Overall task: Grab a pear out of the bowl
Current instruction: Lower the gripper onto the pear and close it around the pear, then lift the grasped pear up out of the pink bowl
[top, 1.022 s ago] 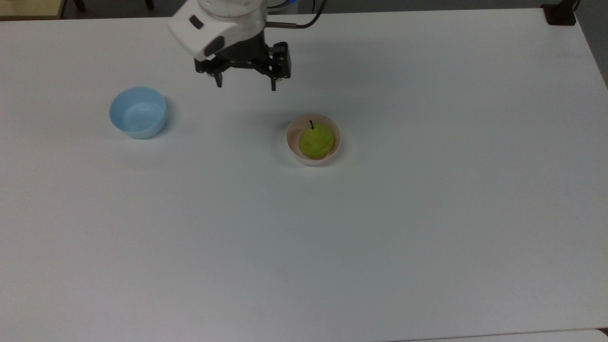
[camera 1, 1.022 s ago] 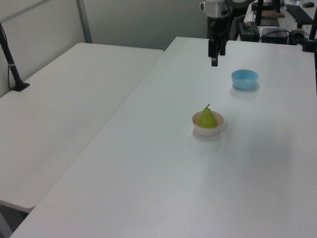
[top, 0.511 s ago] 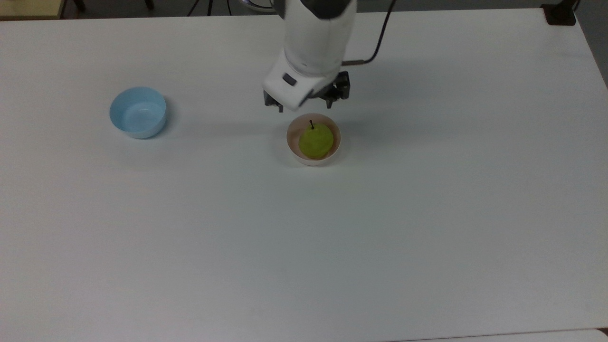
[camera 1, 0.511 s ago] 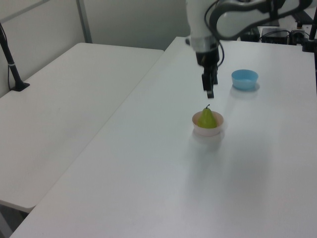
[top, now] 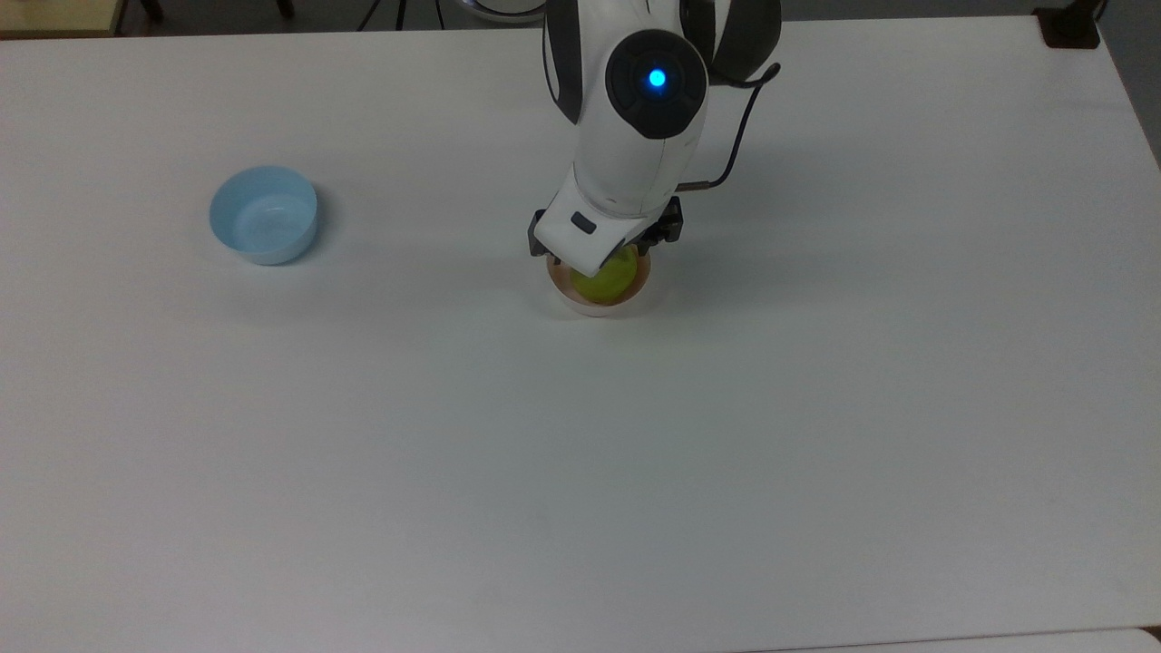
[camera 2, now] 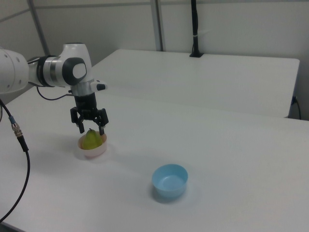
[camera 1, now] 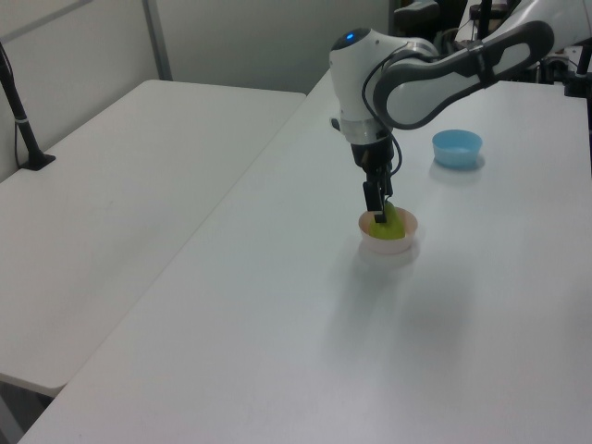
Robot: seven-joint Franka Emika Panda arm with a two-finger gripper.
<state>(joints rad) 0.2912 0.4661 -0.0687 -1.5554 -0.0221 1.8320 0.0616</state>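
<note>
A: A wide white table (top: 816, 408) is seen under plain lighting, with a second white table (camera 1: 120, 213) set beside it and pale wall panels behind. What is laid out on it?

B: Two small bowls are laid out, well apart. In the top view a light blue bowl (top: 264, 214) is found at about 9 o'clock from the pink bowl (top: 626, 304), and nothing is seen inside it. The pear (camera 2: 91, 139) is seated upright in the pink bowl, near the table's middle.

A: How far is the task judged to be?

B: The approach appears to be made, but the pick itself is not yet done. The pear is seen resting in the bowl (camera 2: 92, 149), not lifted. What is left, by this judgement, is the closing of the fingers on the fruit and the lift clear of the rim.

A: And the arm's pose?

B: The arm (camera 1: 444, 69) is reached out over the table and bent downward, so that the wrist is pointed straight down over the bowl. In the right view the gripper (camera 2: 90, 130) is set low around the top of the pear, with one finger at 9 o'clock of it and the other at 3 o'clock.

A: The jaws?

B: They are spread apart, wider than the pear's upper part, and nothing is held by them. Whether the fingertips (camera 2: 101, 129) are touching the fruit cannot be told.
</note>
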